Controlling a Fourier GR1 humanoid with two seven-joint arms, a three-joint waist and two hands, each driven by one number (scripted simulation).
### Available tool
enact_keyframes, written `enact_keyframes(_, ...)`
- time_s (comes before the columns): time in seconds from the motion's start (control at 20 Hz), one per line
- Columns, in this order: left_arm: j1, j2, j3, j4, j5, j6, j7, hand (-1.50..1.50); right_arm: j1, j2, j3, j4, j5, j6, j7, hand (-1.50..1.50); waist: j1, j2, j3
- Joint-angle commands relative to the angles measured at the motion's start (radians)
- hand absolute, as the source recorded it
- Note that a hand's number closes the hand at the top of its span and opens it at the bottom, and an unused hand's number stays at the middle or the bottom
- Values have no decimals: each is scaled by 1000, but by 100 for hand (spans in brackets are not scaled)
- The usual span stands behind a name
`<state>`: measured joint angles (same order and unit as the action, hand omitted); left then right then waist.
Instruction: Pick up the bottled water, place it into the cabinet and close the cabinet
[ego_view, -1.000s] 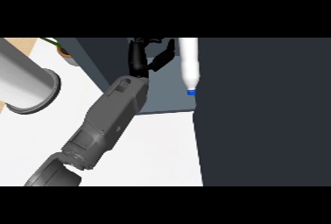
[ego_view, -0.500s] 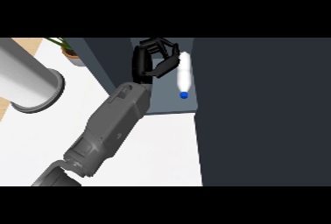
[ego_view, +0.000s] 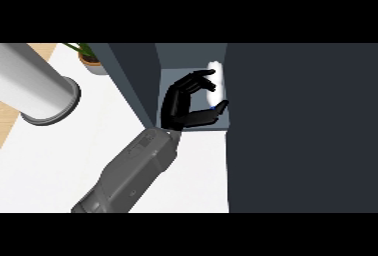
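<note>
Cabinet (ego_view: 188, 57) space was narrow, hemmed by the dark door (ego_view: 295, 125) at right; the left hand (ego_view: 179, 102) (fingers half-spread, gripping nothing) sat with the bottled water (ego_view: 216, 69) just beyond its fingertips.

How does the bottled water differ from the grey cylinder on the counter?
The bottled water is slim and white with a blue cap; the grey cylinder is much wider. The bottled water is inside the cabinet; the cylinder stands outside on the counter. Both are pale.
</note>
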<state>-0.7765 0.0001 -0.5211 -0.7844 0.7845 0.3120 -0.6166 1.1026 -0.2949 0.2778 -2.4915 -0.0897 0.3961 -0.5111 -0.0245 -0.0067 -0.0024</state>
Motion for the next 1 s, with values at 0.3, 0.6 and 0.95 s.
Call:
enact_keyframes(0.3,401,45,-210,-453,-43,92,44,-150,44,5,24,-161,53,-63,65,-150,56,-5,1)
enact_keyframes(0.6,649,260,-191,-681,-27,69,9,-150,106,-27,79,-201,122,-67,59,-150,56,-6,-1)
enact_keyframes(0.95,816,413,-194,-820,-24,-48,-74,-150,-55,-219,58,-168,236,87,18,150,86,-12,-3)
